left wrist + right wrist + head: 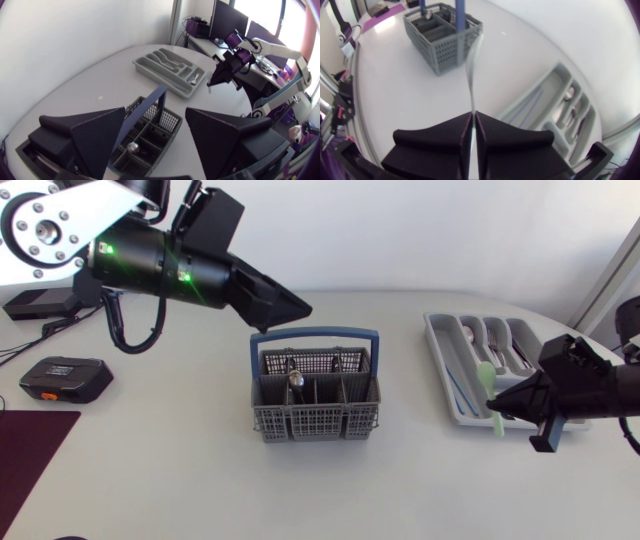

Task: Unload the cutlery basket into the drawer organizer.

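- The grey cutlery basket [315, 412] stands near the middle of the white bench [180, 480], its blue handle [314, 337] arching over it.
- A metal spoon [296, 381] stands in one of the basket's middle compartments, bowl upward; the other compartments that can be seen look bare.
- The left end effector [298, 310] hangs above the basket's far left corner, reaching in from the left edge. In the left wrist view its fingers [100, 131] are spread wide, with the basket and its handle below the gap, and nothing touches them.
- The grey drawer organizer [446, 395] lies on the right side of the bench, well apart from the basket. Several pieces of cutlery already lie in its far compartments.
- The right end effector [499, 409] sits at the organizer's near edge, its fingers pressed together on the handle of a pale green utensil [485, 377].
- The utensil's wider end reaches over the organizer; whether it touches the tray cannot be told.
- A black device [65, 378] with an orange mark lies at the left of the bench, and a dark red mat [30, 455] lies at the near left corner.
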